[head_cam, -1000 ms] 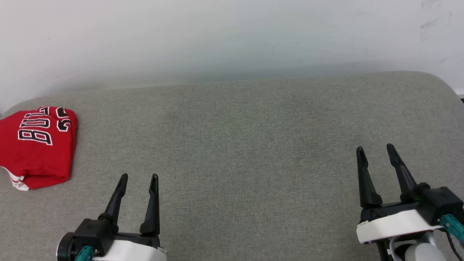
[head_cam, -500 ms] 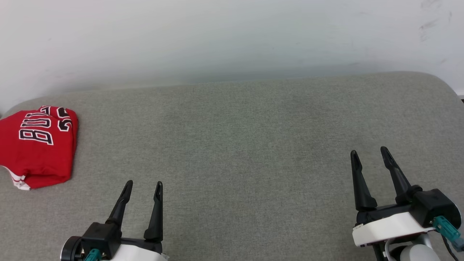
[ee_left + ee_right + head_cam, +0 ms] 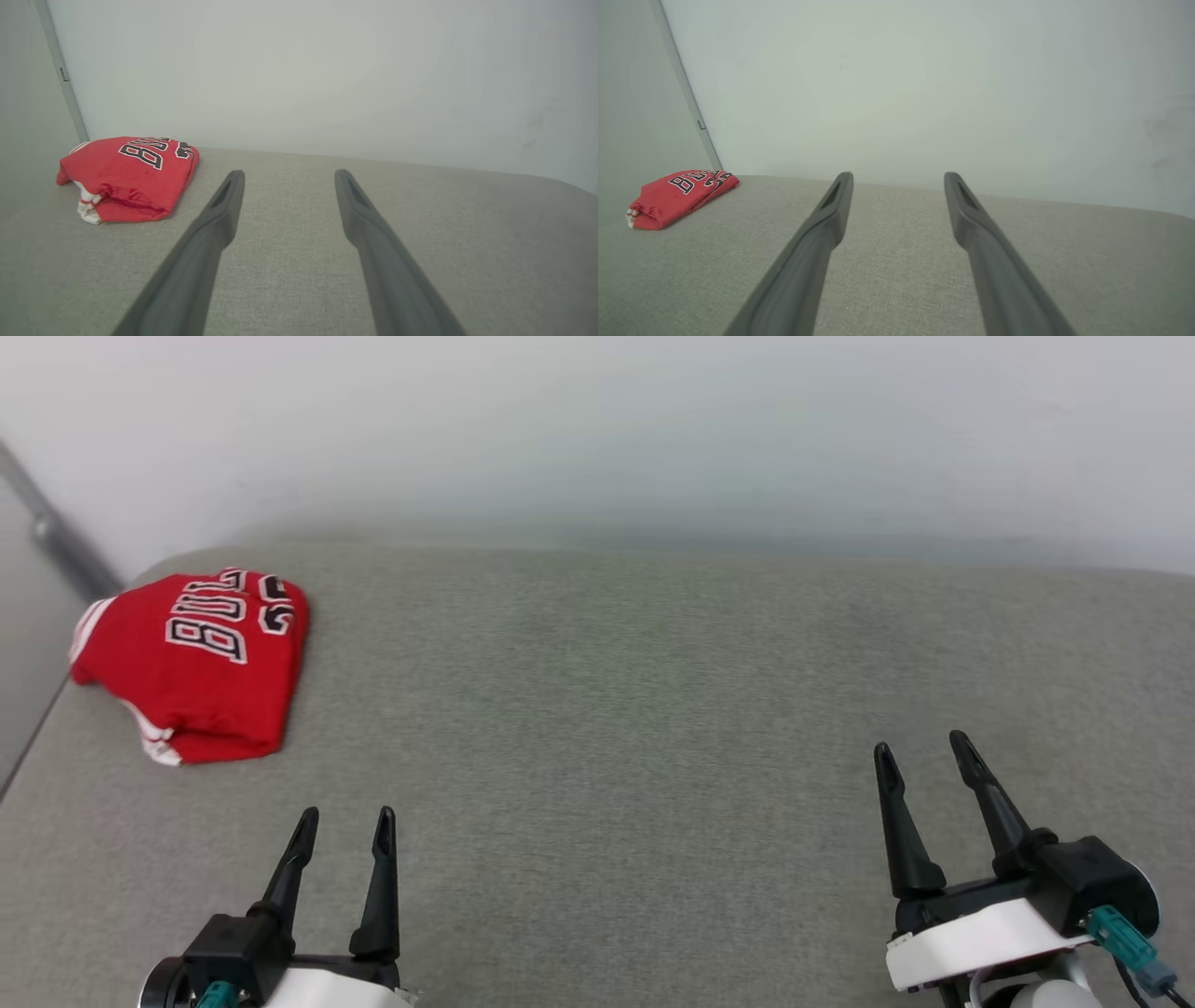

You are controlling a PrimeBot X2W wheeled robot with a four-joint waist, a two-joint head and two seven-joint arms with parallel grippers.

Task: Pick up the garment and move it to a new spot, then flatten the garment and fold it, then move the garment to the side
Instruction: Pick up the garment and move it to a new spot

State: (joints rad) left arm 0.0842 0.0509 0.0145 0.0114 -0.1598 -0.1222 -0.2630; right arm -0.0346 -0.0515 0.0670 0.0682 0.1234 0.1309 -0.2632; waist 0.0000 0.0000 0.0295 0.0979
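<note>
Ahead and well to the left of my left jaws lies the red BULLS jersey (image 3: 191, 663). It is bunched into a compact heap, with the black, white-edged lettering on top and striped white sleeve trim peeping from the edge nearest me. It sits at the far left corner of the grey fabric-covered counter (image 3: 653, 709), close to the pale wall (image 3: 597, 429) and the grey corner strip (image 3: 56, 518). I judge this to be where it waits to be picked up, a spot tucked out of the way.

Neither pair of jaws touches the jersey. My left jaws are spread and empty above the counter, and they are the nearer pair to it. My right jaws are likewise spread with nothing between them, well apart to the right.

From how things lie, I take the folding and setting aside as still to come. I read my jaws as open and empty because the jersey is still to be gripped.
</note>
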